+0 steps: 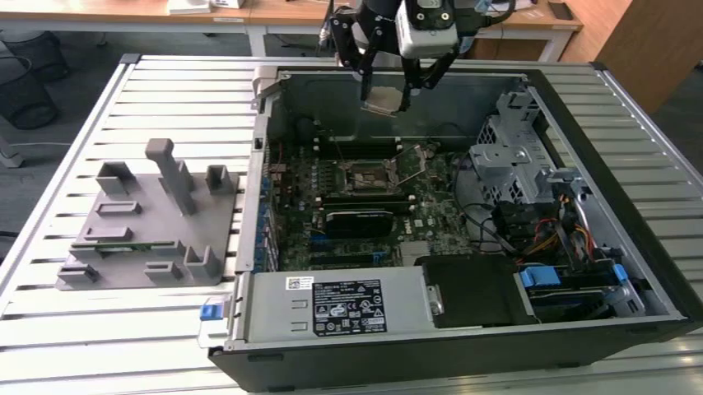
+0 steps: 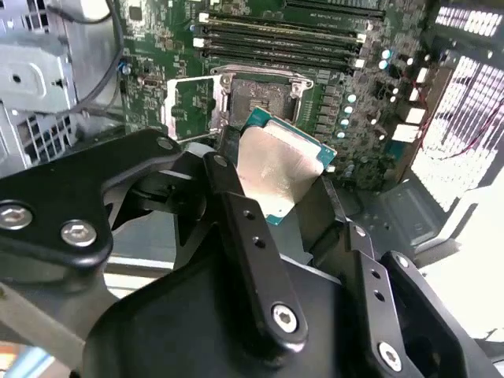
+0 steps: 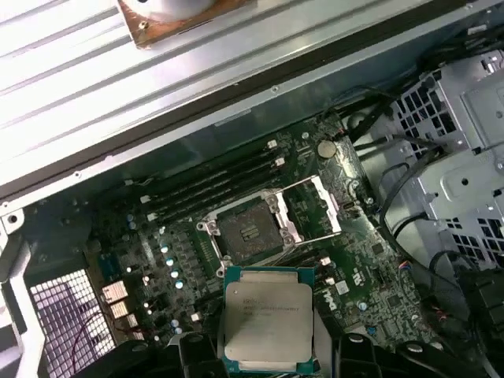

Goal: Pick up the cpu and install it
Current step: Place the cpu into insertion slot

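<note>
My gripper (image 1: 387, 92) has its two fingers clamped on the one cpu (image 1: 383, 101), holding it in the air over the computer case (image 1: 439, 362); one open socket (image 1: 368, 174) lies below; one grey holder (image 1: 148, 222) sits beside the case.
</note>
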Robot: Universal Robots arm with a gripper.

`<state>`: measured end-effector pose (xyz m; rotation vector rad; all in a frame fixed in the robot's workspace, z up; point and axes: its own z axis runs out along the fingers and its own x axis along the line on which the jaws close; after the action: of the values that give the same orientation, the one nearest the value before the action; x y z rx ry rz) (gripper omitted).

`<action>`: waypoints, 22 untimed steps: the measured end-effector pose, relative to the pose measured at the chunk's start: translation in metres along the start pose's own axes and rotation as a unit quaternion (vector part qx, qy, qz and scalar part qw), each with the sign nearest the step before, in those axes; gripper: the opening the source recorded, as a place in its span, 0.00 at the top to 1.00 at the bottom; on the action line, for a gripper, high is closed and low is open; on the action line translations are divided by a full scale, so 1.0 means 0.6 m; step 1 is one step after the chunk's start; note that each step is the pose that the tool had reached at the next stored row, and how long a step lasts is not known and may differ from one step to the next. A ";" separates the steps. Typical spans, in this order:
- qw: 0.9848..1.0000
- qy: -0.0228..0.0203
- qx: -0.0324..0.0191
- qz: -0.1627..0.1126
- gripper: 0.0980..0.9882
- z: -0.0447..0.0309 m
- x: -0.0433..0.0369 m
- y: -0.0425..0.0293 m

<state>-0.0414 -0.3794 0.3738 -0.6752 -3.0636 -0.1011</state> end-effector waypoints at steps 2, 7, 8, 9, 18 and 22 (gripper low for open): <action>1.000 -0.001 0.000 0.018 0.51 0.002 0.000 0.000; 0.998 -0.004 -0.001 0.064 0.51 0.008 0.000 0.000; 0.997 -0.005 -0.001 0.072 0.51 0.009 0.000 -0.001; 0.997 -0.005 -0.001 0.081 0.51 0.010 0.000 -0.001; 0.987 -0.010 -0.003 0.163 0.51 0.018 0.000 -0.001; 0.980 -0.012 -0.003 0.198 0.51 0.022 0.000 -0.001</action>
<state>-0.0414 -0.3794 0.3606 -1.2764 -2.8800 -0.1001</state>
